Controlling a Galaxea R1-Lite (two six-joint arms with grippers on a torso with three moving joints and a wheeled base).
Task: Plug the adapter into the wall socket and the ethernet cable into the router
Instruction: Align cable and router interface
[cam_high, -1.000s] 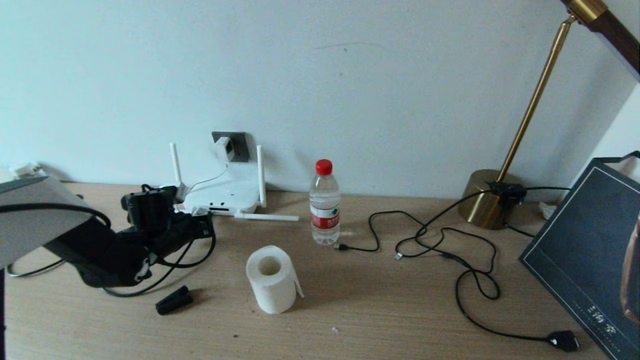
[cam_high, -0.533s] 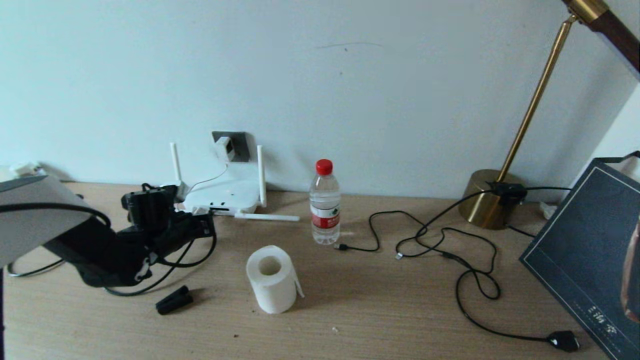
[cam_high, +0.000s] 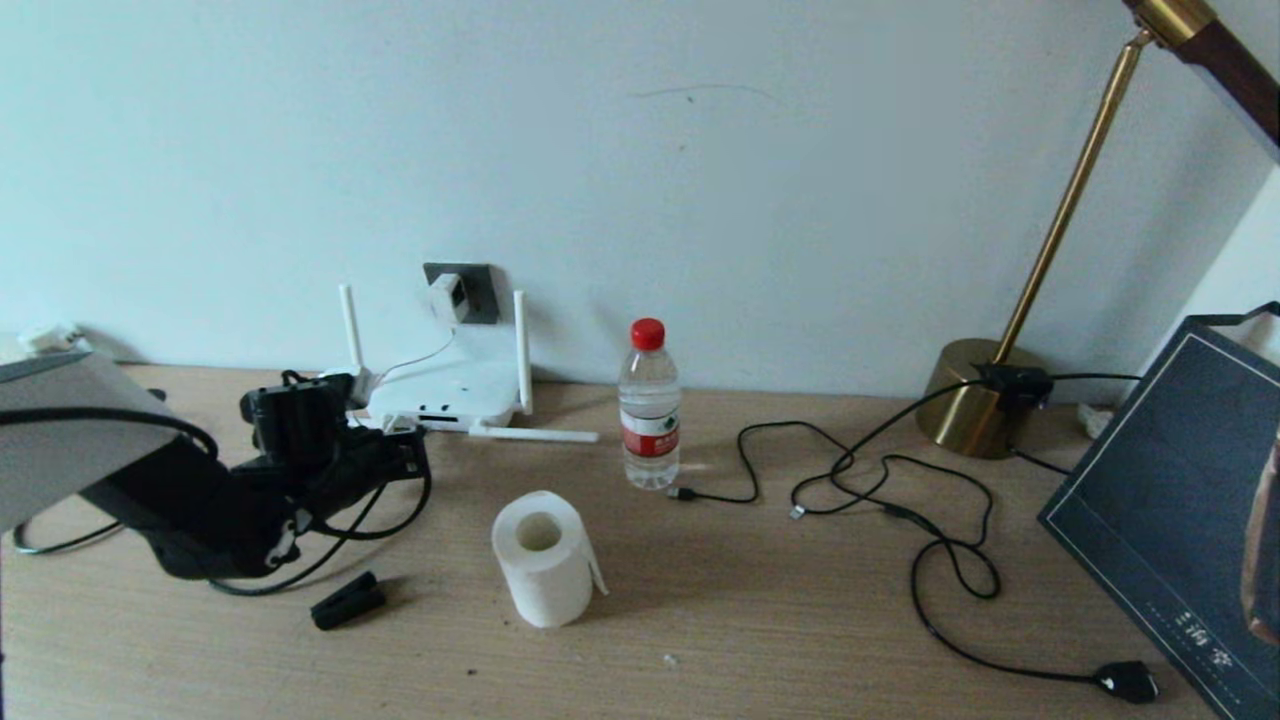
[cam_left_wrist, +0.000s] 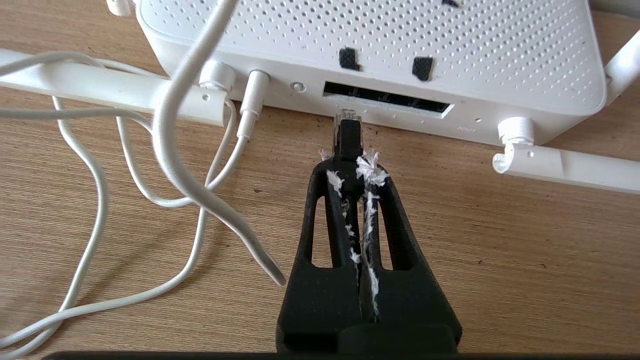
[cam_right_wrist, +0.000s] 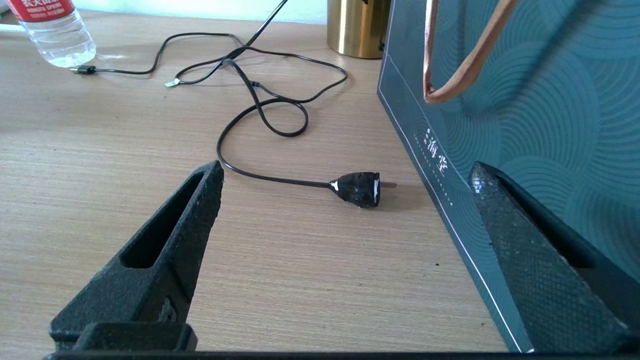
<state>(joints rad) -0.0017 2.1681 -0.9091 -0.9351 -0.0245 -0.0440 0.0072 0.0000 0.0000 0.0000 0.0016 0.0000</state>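
- At the left of the head view, the left tool (cam_left_wrist: 352, 165) is seen clamped on the ethernet cable (cam_left_wrist: 348, 137), its clear tip just short of the router (cam_high: 445, 393) ports, low against the worktop (cam_high: 760, 610); a jam against the casing is risked.
- Upper centre-left, the adapter (cam_high: 447, 297) sits in the wall socket (cam_high: 478, 285); its cord could be snagged.
- The right tool (cam_right_wrist: 345, 250) is held wide, idle.

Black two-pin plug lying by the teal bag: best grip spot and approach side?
Grip the black plug across its rounded body, behind the pins. Come from above: it lies flat on the table, pins toward the teal bag, cord trailing opposite, leaving both flanks free.
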